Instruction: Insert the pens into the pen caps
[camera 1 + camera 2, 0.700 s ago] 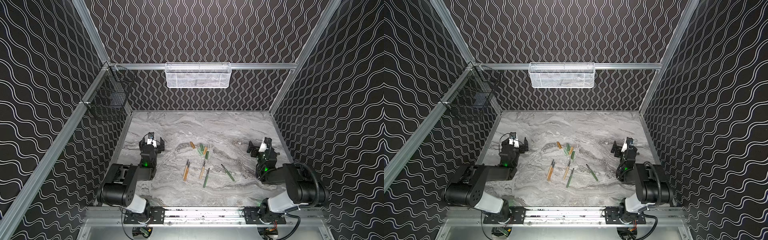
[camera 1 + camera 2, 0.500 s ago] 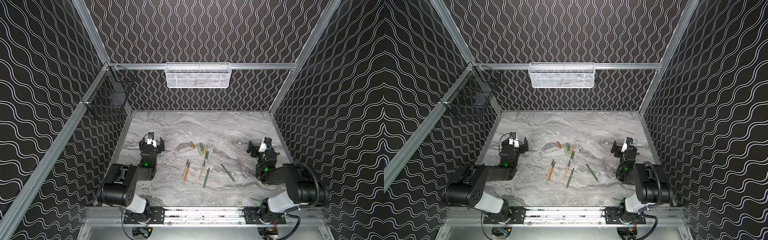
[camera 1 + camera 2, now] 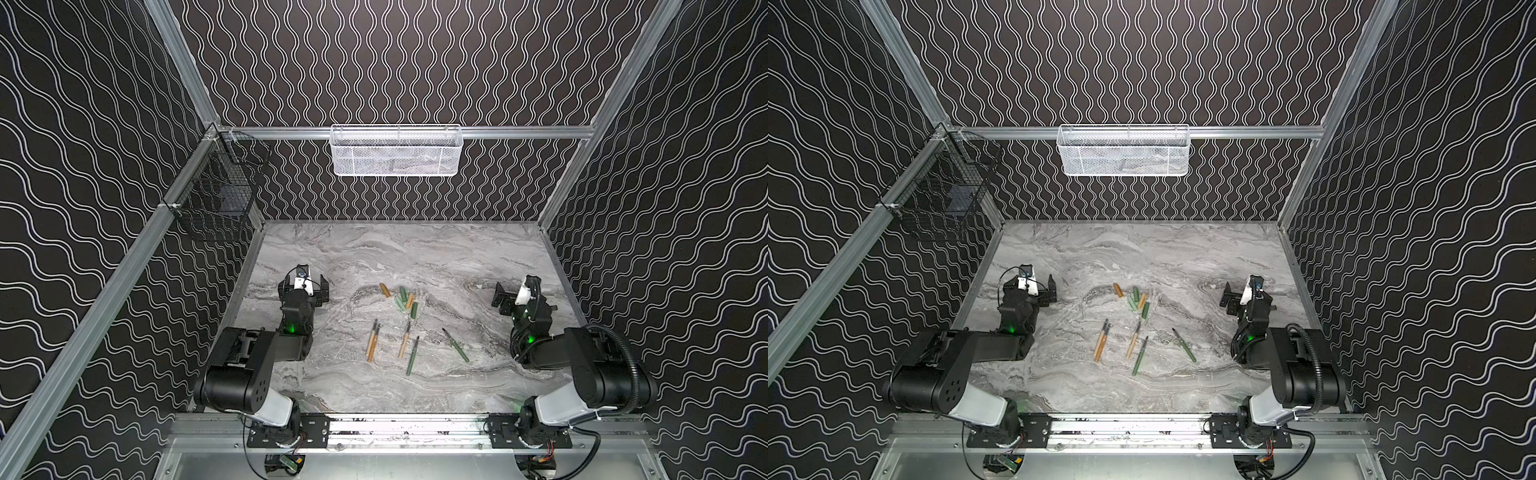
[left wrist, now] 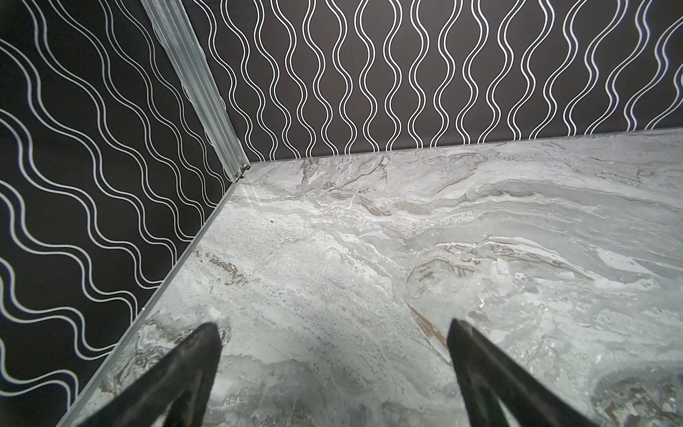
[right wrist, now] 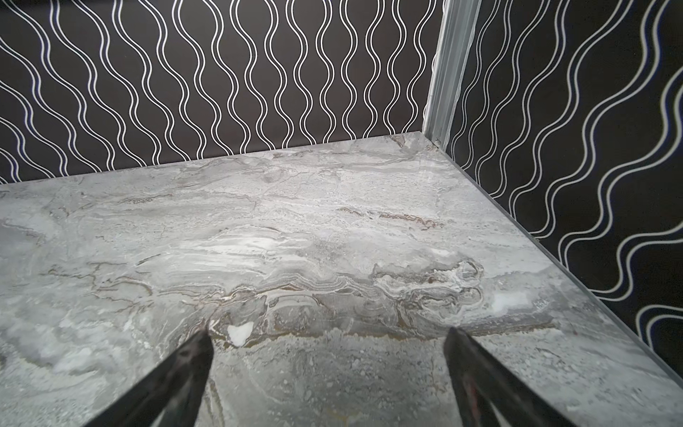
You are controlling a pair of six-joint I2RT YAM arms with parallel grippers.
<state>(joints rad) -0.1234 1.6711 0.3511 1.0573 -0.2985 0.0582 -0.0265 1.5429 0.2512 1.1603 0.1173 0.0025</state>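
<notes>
Several pens lie loose mid-table in both top views: a tan-orange pair [image 3: 372,343] [image 3: 1101,340], a third tan-orange one [image 3: 404,340], and two green ones [image 3: 412,356] [image 3: 457,345]. Just behind them sits a cluster of pen caps [image 3: 402,300] [image 3: 1136,301], with one tan-orange cap [image 3: 385,290] a little apart to the left. My left gripper [image 3: 305,286] [image 4: 334,329] rests low at the table's left side, open and empty. My right gripper [image 3: 517,291] [image 5: 327,332] rests at the right side, also open and empty. Neither wrist view shows pens or caps, only bare marble.
A white mesh basket [image 3: 395,149] hangs on the back wall and a black wire basket [image 3: 216,199] on the left wall. Patterned walls close the marble table [image 3: 374,257] on three sides. An aluminium rail [image 3: 407,428] runs along the front.
</notes>
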